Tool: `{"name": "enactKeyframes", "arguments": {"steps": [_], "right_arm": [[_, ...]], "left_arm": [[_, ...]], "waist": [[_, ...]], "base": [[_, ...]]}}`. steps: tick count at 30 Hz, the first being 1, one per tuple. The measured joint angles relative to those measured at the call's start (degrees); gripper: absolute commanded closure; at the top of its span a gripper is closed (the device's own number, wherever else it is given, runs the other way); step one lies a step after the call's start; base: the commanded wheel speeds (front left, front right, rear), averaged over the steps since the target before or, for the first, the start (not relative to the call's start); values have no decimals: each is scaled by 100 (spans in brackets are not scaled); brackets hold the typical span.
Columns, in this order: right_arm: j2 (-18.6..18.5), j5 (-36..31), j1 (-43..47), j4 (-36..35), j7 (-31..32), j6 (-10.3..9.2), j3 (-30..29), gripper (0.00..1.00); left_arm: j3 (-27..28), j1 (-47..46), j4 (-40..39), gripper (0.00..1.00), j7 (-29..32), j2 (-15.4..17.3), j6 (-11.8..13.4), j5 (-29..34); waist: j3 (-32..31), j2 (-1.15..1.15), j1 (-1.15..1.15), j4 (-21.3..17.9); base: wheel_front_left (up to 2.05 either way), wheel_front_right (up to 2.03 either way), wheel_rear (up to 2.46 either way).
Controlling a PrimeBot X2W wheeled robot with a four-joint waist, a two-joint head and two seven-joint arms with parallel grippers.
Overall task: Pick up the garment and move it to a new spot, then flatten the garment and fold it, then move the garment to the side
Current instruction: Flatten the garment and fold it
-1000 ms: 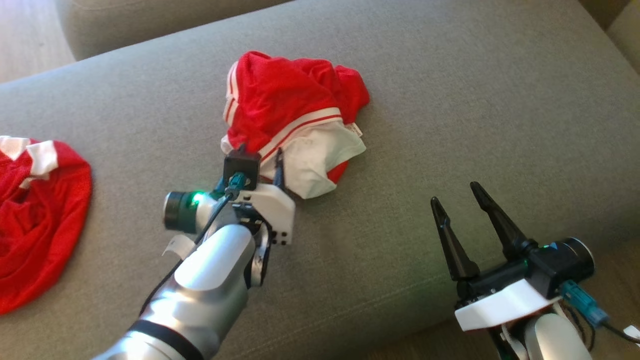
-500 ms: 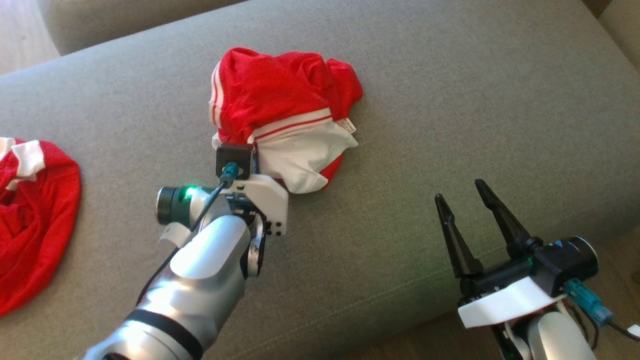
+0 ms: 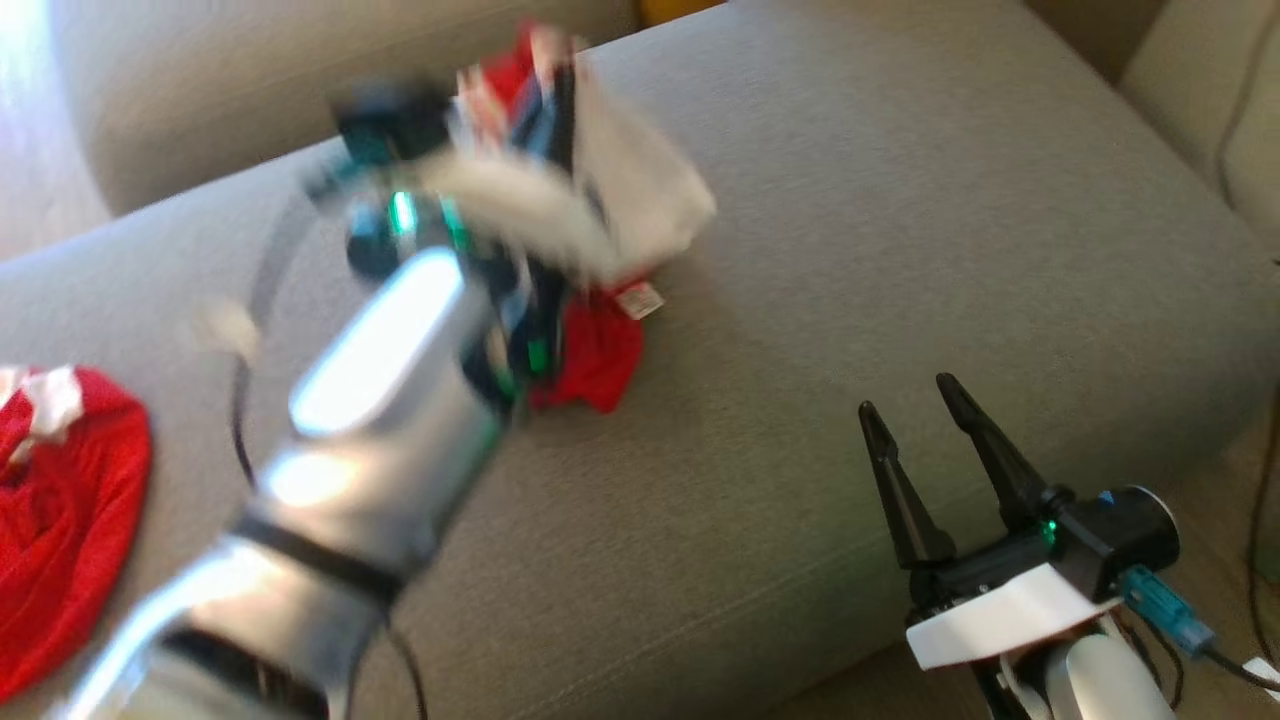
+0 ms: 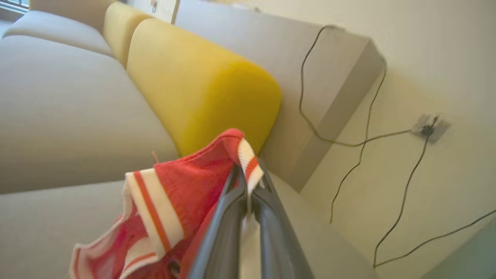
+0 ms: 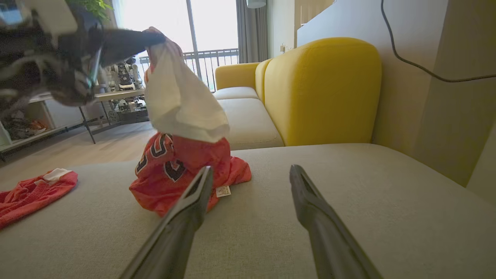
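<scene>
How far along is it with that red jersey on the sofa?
Only the grab looks done: the left gripper is shut on the striped edge of the jersey. In hand: the jersey hangs raised, its lower end resting on the sofa. The right gripper is open. Moving it, flattening, folding and setting aside are left.

- Left forearm (image 3: 370,400), centre-left of the head view and blurred: a glossy silver shell ringed by a black band (image 3: 310,560), with green lights (image 3: 403,212) glowing near the wrist.
- Right gripper (image 3: 905,394), lower right: two long black fingers (image 3: 900,490) tapering to points.
- Behind them are a white bracket (image 3: 1000,615) and a black cylinder (image 3: 1140,520) with a small green light.
- A teal connector (image 3: 1165,605) trails a dark cable (image 3: 1235,668) to the right edge.
</scene>
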Motion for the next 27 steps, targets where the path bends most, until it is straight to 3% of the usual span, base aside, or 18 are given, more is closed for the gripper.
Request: {"name": "enactKeyframes", "arguments": {"steps": [3,8,13,17,27], "right_arm": [[-1,48,49,0,0,0,14,0],[-4,99,60,-14,0,0,81,0],[-5,105,133,-112,-1,0,75,0],[-5,107,191,-135,0,0,120,0],[-5,24,439,-182,0,0,176,0]], "left_arm": [[176,-878,-15,100,42,-11,-54,-394],[620,-2312,243,100,-76,-105,-93,-412],[1260,-2614,706,100,-148,-99,-8,-392],[1466,-2046,1127,100,-169,57,20,-421],[1546,1352,1536,100,-162,724,-482,-653]], "waist": [[-113,0,0,-192],[-312,0,0,-393],[-414,0,0,-317],[-416,0,0,-112],[-323,0,0,539]], "base": [[0,0,0],[0,0,0],[0,0,0],[0,0,0],[0,0,0]]}}
